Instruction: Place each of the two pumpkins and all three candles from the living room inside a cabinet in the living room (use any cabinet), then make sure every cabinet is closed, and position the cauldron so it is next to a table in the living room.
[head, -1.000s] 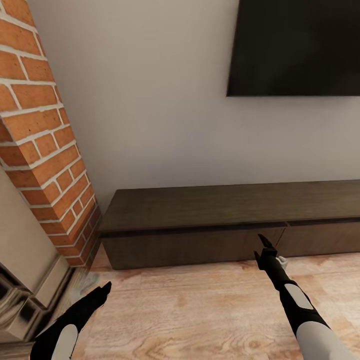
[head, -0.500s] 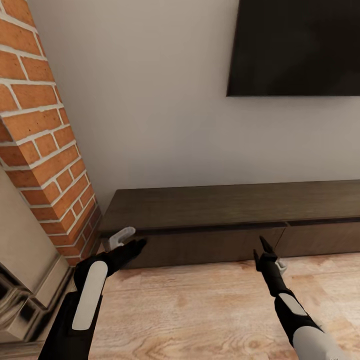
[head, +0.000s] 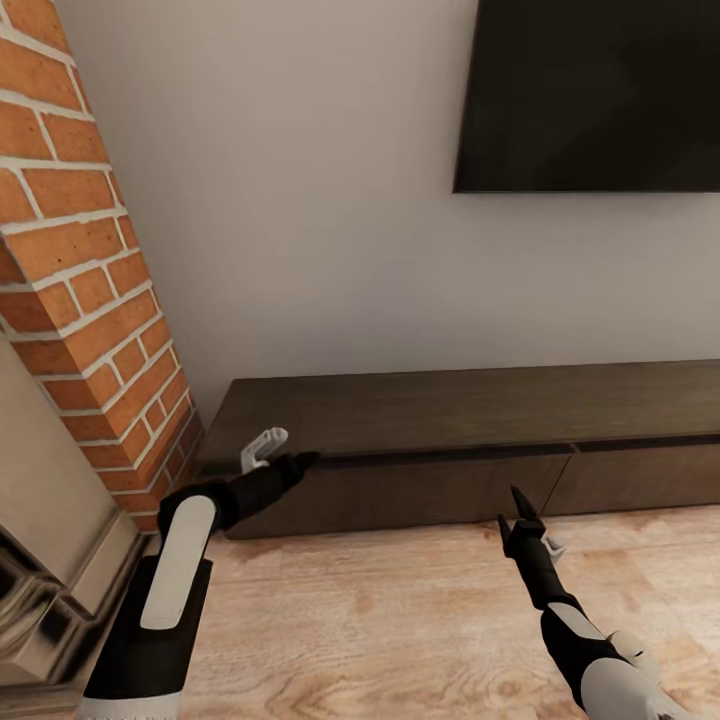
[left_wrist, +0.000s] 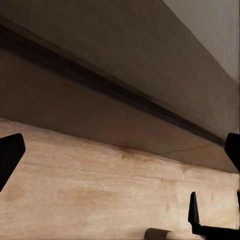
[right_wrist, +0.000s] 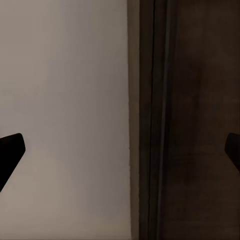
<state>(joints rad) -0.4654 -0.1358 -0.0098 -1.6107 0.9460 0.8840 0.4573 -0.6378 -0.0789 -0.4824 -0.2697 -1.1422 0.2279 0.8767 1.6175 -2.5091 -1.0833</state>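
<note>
The cabinet (head: 470, 450), the long low dark-brown TV unit, stood against the pale wall (head: 300, 200) beneath a black television screen (head: 590, 95), all its flat drawer fronts flush and shut. A red brick column (head: 80, 270) rose just beside its left end, and light wood flooring (head: 400, 620) ran in front of it.

The head view gave the whole layout with both arms reaching toward the unit. The left wrist view (left_wrist: 115, 105) showed the dark groove between the top slab and the drawer fronts, the seam between two drawers, and, low down, a black tip of the other arm over the floorboards. The right wrist view (right_wrist: 195, 120) looked along the cabinet's top edge, with bare wall beside it.

The left gripper (head: 300, 462) lay at the unit's front top edge near its left end; whether it touched the wood could not be told. Its black fingertips (left_wrist: 11, 152) sat at opposite edges of its wrist view, spread wide and empty. The right gripper (head: 512, 518) hovered above the floor just in front of the drawer fronts, fingertips (right_wrist: 11, 150) likewise wide apart, holding nothing.
</note>
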